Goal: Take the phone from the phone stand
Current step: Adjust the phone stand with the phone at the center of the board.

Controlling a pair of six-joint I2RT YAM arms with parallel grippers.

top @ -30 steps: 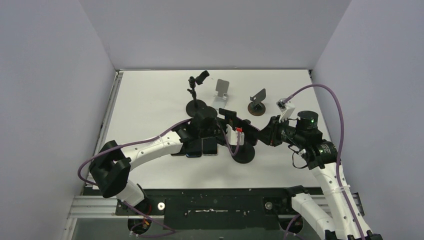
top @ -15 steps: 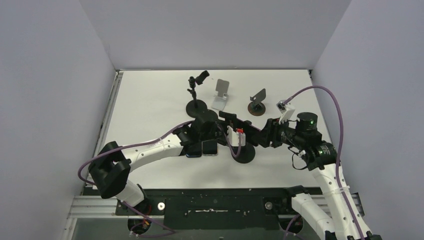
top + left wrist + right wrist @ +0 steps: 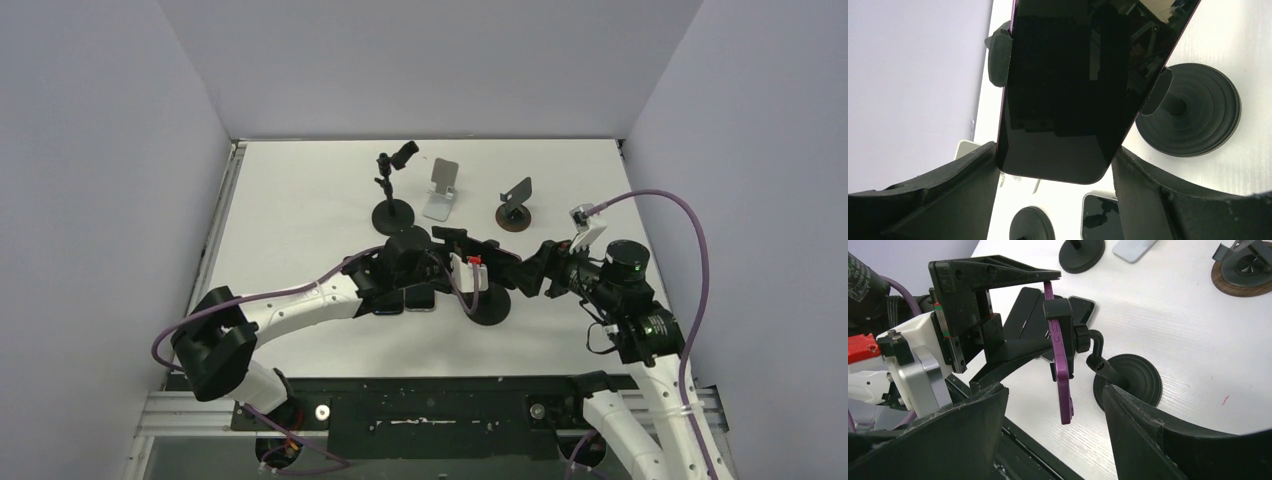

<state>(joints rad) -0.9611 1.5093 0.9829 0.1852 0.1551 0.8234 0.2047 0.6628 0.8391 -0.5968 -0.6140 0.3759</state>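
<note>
The purple phone [image 3: 1073, 90] with a dark screen sits in the black clamp [image 3: 998, 57] of the phone stand, above its round black base [image 3: 1193, 115]. My left gripper [image 3: 1055, 160] is shut on the phone's free end, one finger against each long edge. From the right wrist the phone [image 3: 1063, 375] shows edge-on, with the stand's bent neck and base [image 3: 1133, 380] behind it. My right gripper [image 3: 1055, 395] is open; the phone's end hangs between its fingers without touching them. From above, both grippers meet over the stand base [image 3: 487, 308].
Other dark phones [image 3: 420, 295] lie flat on the table just left of the stand. At the back stand a black gooseneck holder [image 3: 392, 185], a silver stand [image 3: 440, 190] and a dark stand on a wooden disc [image 3: 515, 205].
My right gripper has gone from shut to open and its arm has drawn back a little to the right. The left gripper has narrowed onto the phone's edges.
</note>
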